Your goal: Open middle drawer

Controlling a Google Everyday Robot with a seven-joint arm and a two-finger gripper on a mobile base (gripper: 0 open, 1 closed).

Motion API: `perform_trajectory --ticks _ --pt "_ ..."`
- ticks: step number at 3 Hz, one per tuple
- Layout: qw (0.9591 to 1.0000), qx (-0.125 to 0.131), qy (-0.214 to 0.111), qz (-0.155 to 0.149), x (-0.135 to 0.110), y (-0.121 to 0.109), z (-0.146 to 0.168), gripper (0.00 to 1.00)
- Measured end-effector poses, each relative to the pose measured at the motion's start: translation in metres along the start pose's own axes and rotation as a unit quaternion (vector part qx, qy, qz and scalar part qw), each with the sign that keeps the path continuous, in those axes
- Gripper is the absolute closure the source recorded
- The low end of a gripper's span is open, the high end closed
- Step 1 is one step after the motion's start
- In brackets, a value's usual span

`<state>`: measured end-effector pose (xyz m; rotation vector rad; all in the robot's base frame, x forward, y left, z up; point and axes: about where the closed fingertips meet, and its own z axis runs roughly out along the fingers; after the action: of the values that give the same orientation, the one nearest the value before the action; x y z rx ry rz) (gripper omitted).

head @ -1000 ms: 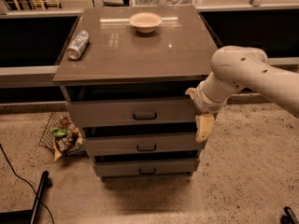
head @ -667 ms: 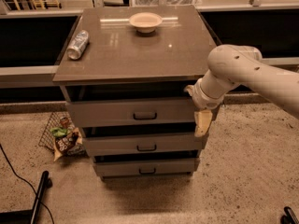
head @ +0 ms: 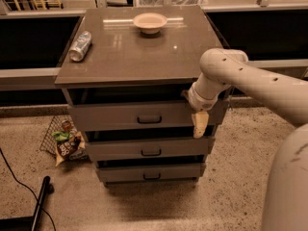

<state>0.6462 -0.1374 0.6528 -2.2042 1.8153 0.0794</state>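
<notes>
Hanging gripper (head: 199,125) pointed down before top drawer (head: 110,115) right end, just above middle drawer (head: 120,149); grip open.

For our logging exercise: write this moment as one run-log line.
phase: pre-grasp | cream gripper: in front of grey top drawer, right end, above grey middle drawer | its dark handle: untouched

The arm (head: 260,83) reaches in from the right (bent at its last joint), wrist (head: 204,96) turned down; the gripper (head: 199,125) hangs just below, pointing downward.
</notes>
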Motion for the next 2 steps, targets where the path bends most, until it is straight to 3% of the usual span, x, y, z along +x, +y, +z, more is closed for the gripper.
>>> perform_trajectory --ticks 1,2 --pt "0.9998 -0.014 -0.008 -0.007 -0.0050 -0.0041 0.0170 0.00" --pt "0.9995 -0.023 -0.016 -0.016 -0.0144 -0.0012 0.0211 0.19"
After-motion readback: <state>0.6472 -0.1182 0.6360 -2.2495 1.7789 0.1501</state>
